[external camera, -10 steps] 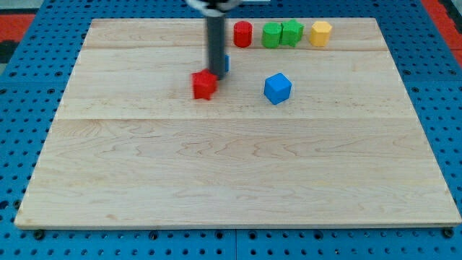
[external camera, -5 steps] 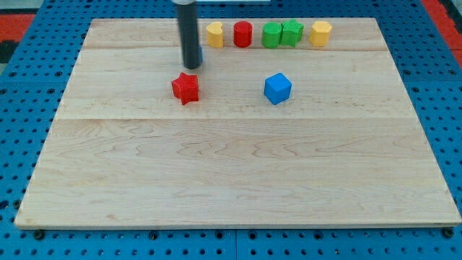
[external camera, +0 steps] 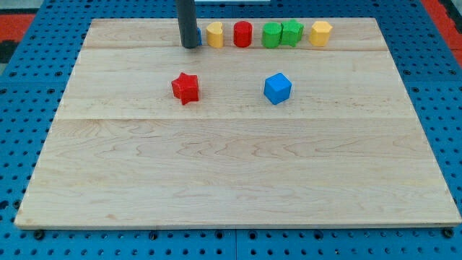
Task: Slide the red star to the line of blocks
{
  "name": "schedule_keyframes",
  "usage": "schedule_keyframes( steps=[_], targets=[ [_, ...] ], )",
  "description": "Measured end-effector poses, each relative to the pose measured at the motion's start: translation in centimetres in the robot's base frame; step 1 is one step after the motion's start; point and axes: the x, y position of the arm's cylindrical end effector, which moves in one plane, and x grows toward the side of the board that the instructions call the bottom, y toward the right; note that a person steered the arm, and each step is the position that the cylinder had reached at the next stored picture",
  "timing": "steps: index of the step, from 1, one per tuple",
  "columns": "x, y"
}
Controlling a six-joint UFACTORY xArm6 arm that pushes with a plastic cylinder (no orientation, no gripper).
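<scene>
The red star (external camera: 185,87) lies on the wooden board, left of centre. My tip (external camera: 189,46) is above it toward the view's top, apart from it, at the left end of the line of blocks. The line runs along the top edge: a blue block (external camera: 198,34) mostly hidden behind the rod, a yellow block (external camera: 214,34), a red cylinder (external camera: 242,34), two green blocks (external camera: 272,34) (external camera: 292,32) and a yellow hexagon (external camera: 321,32).
A blue cube (external camera: 277,88) lies alone to the right of the red star. The wooden board (external camera: 231,173) rests on a blue pegboard surface.
The red star slid to the view's left and then stopped. My tip moved left with it, then away toward the view's top, to the left end of the line.
</scene>
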Motion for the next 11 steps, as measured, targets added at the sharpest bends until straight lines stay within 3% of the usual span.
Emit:
schedule_keyframes(
  steps=[2, 3, 4, 5, 6, 7, 8, 10, 11],
  targets=[
    [9.2, 8.3],
    [15.0, 5.3],
    [14.2, -2.4],
    [8.9, -6.0],
    [13.2, -5.1],
    [16.4, -0.3],
    [11.7, 1.6],
    [5.6, -6.7],
    [6.8, -6.8]
  ],
)
